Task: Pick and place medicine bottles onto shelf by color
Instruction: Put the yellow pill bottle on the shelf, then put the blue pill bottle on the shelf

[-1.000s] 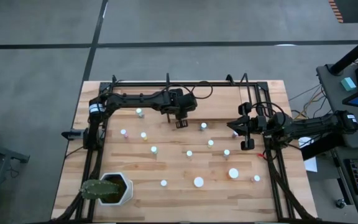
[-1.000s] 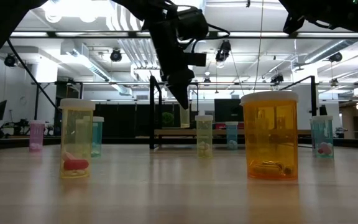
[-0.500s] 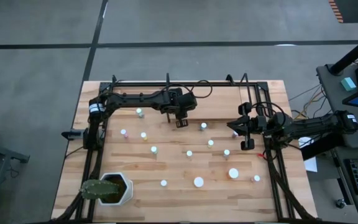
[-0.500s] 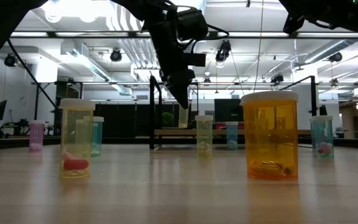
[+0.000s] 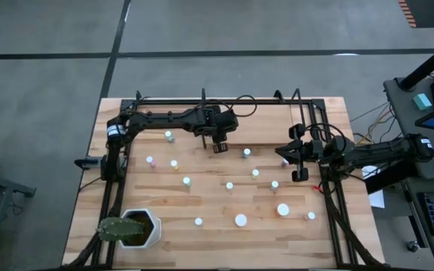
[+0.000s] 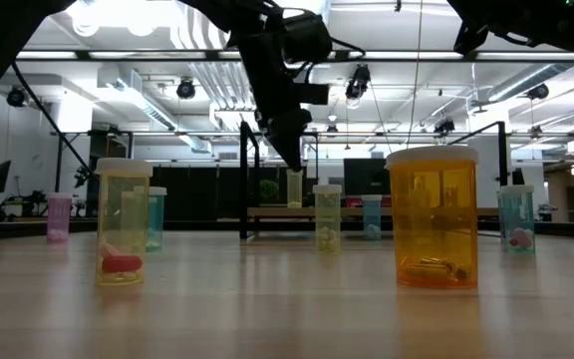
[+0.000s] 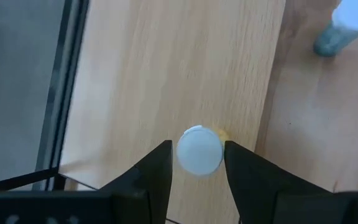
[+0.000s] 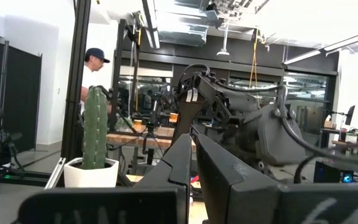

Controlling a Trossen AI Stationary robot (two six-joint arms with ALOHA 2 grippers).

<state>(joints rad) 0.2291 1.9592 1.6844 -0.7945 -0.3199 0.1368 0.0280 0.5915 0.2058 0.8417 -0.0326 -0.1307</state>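
Nearest the low camera, we see a wide orange bottle [image 6: 433, 216] and a yellowish bottle [image 6: 123, 221] with something red in its bottom standing on the desk [image 6: 287, 309], well apart. Just behind the yellowish one stands a teal bottle [image 6: 154, 217]. Farther back we find a pink bottle [image 6: 59, 216], a pale yellowish bottle [image 6: 327, 216], and two more teal ones [image 6: 372, 216] [image 6: 516, 218].

From above, we see a white hexagonal pot with a cactus [image 5: 132, 228] at the desk's near left corner, and pale bottle caps scattered over the middle of the desk, among them two wider white ones [image 5: 241, 220] [image 5: 283, 210].

Beyond these, the left hand [image 5: 218, 144] hangs over the shelf [image 5: 266, 136], the light board along the far side of the desk. In the left wrist view its fingers [image 7: 155, 171] stand slightly apart on either side of a white-capped yellowish bottle [image 7: 199, 150] sitting on the shelf board; we cannot tell whether they touch it. A teal bottle [image 7: 344, 25] stands beside the board on the desk.

At the right edge, the right hand [image 5: 297, 163] waits above the desk near a pink bottle [image 5: 284, 161]; in its wrist view the fingers [image 8: 185, 163] lie close together. A person in a cap [image 8: 92, 71] stands in the room behind the cactus.
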